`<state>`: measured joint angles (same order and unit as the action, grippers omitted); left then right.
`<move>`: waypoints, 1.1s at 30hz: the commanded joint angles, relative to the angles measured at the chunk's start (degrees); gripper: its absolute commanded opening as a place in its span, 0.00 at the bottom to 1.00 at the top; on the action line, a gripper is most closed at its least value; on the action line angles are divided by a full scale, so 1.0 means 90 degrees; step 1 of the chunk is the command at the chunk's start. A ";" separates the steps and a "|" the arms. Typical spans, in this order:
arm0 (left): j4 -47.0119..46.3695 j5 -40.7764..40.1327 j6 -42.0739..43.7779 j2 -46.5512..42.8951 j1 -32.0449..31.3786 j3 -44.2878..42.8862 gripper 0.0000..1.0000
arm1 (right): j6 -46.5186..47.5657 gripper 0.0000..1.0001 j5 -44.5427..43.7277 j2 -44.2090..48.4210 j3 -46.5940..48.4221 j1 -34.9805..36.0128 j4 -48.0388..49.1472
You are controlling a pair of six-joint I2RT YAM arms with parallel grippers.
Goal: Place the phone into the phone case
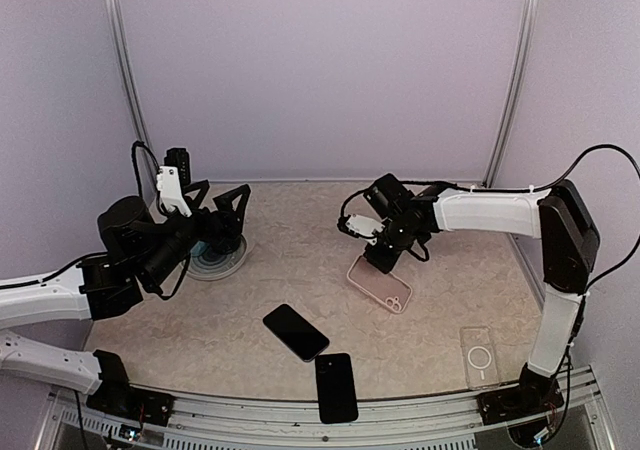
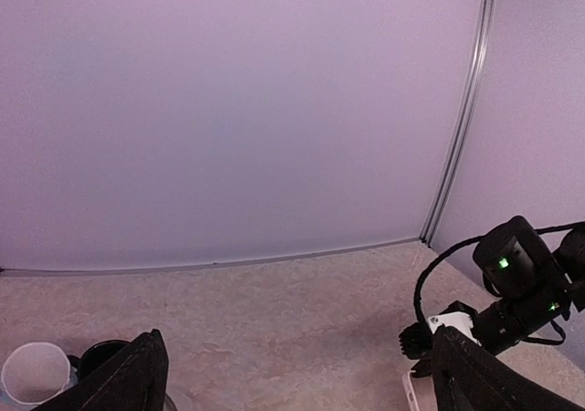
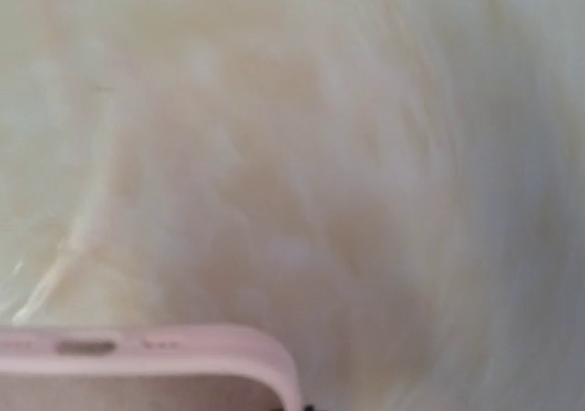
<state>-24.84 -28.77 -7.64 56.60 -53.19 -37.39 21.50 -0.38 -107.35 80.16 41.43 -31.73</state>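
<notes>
Pink case (image 3: 146, 361): rounded corner, matte, maybe silicone; marbled table (image 3: 320, 155).

Laboratory robot cell, enclosed by lilac panels (image 1: 320, 70) joined by metal uprights (image 1: 515, 80), bench (image 1: 300, 255) surfaced in marbled beige sheet, aluminium rail (image 1: 250, 415) fitted along near edge.

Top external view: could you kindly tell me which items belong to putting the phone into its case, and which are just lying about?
Likely for the job: pink phone case, under the right gripper; black phone mid-table.
Lying about: clear phone case; black phone-shaped slab at the near edge; round dish by the left arm.
</notes>
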 commanded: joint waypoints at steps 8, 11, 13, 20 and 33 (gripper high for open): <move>-0.0531 -0.0880 -0.0169 -0.0613 0.0354 0.0607 0.99 | 0.7369 0.00 0.0701 0.0791 -0.1071 0.1219 -0.0419; -0.0476 -0.0906 -0.0257 -0.0564 0.0433 0.0591 0.99 | 0.7529 0.00 0.0253 0.0770 -0.1409 0.1708 -0.0386; -0.0472 -0.0860 -0.0274 -0.0511 0.0439 0.0585 0.99 | 0.7448 0.00 0.0200 0.0745 -0.1555 0.1973 -0.0562; -0.0577 -0.0739 -0.0293 -0.0273 0.0460 0.0566 0.99 | 0.8758 0.17 -0.0478 0.1625 -0.3300 0.2115 0.1386; 0.0305 -0.0308 -0.0801 -0.0286 0.0184 0.0495 0.99 | 0.5662 0.99 -0.0293 0.2921 -0.3876 0.1994 0.5588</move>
<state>-27.03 -34.83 -11.22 53.95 -49.63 -32.56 93.38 -3.16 -85.47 46.52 60.53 -5.63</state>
